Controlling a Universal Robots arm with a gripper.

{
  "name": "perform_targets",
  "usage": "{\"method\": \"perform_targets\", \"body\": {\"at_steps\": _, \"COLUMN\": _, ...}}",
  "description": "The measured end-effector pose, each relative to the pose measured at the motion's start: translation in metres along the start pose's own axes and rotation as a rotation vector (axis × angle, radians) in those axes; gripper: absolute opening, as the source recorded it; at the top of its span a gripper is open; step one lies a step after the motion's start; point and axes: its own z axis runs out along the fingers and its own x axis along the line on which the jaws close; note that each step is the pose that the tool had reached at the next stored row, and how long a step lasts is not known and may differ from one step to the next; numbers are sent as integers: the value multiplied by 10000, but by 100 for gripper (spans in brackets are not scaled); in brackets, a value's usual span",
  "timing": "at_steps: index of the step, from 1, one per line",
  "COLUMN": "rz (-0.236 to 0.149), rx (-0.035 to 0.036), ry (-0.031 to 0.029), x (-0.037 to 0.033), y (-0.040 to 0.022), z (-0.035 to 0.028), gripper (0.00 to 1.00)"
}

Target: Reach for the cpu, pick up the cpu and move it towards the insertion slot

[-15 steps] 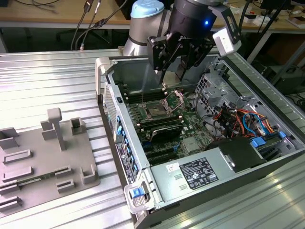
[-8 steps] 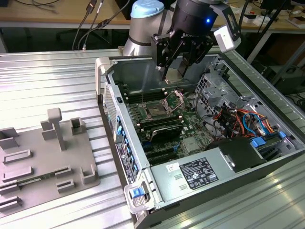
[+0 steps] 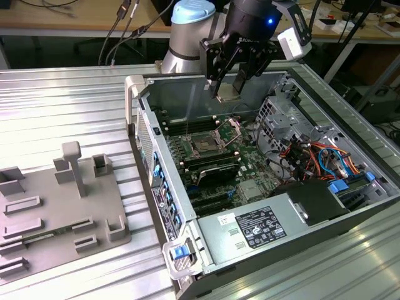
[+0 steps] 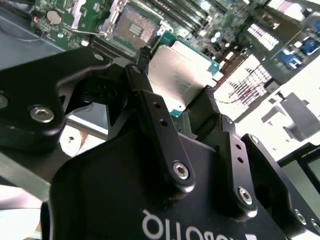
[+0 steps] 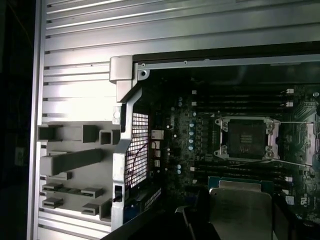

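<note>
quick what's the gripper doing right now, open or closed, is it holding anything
Gripper: closed on the cpu, held in the air above the open computer case, near the insertion slot.

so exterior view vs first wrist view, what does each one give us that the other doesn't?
Exterior view alone: the arm's grey-and-blue joint, the gripper hanging over the open case, the drive bay with orange and blue cables, and the labelled power supply.

First wrist view alone: the insertion slot seen almost straight on, bracket open, dark centre bare.

Both: the cpu held off the board and short of the slot, the grey tray outside the case, and the ribbed metal table.
</note>
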Motion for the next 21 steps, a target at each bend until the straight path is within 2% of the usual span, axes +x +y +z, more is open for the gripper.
{"method": "perform_targets", "body": {"at_steps": 5, "rz": -1, "rx": 0, "ry": 0, "x": -44, "y": 152, "z": 14, "gripper": 55}}
{"method": "perform_targets", "body": {"at_steps": 13, "rz": 0, "rx": -1, "ry": -1, "x": -96, "y": 504, "z": 35, "gripper": 55}}
{"method": "perform_targets", "body": {"at_steps": 17, "rz": 0, "rx": 1, "ry": 1, "x": -130, "y": 653, "z": 49, "gripper": 55}}
{"method": "perform_targets", "body": {"at_steps": 19, "rz": -2, "rx": -2, "ry": -1, "x": -169, "y": 707, "z": 54, "gripper": 55}}
{"method": "perform_targets", "body": {"at_steps": 21, "rz": 14, "rx": 0, "ry": -1, "x": -240, "y": 704, "z": 54, "gripper": 55}}
